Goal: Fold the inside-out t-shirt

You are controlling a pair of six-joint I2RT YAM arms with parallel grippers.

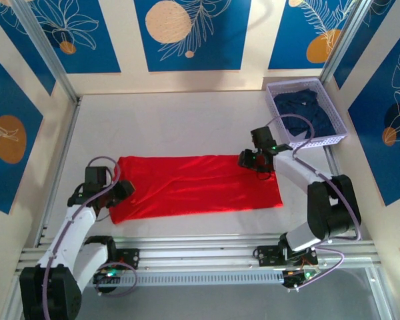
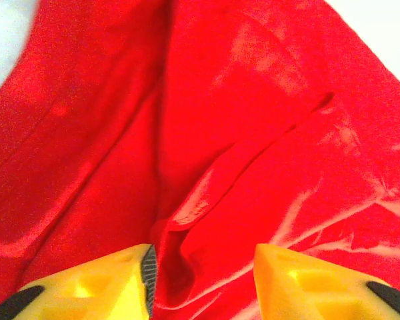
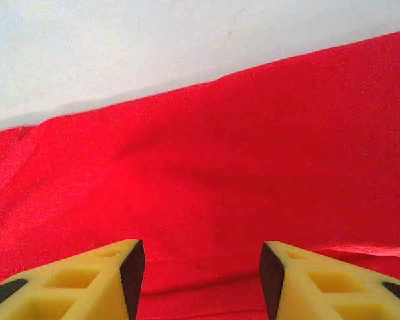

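Red t-shirt (image 1: 197, 185) lies flat on the white worktop (image 1: 180, 120) as a long band running left to right, plain face up, and we have one hand at each end of it. Our left hand (image 2: 203, 267) is over the left end, with its yellow fingers (image 2: 107, 283) standing apart. A raised crease of the cloth runs up through the gap between them, and we see nothing pinched. Around it the cloth is rumpled, with several long folds fanning away.

Our right hand (image 3: 201, 267) is at the far right corner of the band, also with its fingers apart, above smooth red cloth. The far edge of the cloth meets bare worktop just beyond.

Further out, a lavender mesh basket (image 1: 343, 127) stands in the far right corner of the worktop, well apart from the shirt, and holds dark navy clothing (image 1: 305, 110). A metal rail (image 1: 200, 253) runs along the near edge. Blue panels (image 1: 190, 33) printed with pale leaves and orange discs wall in the scene.
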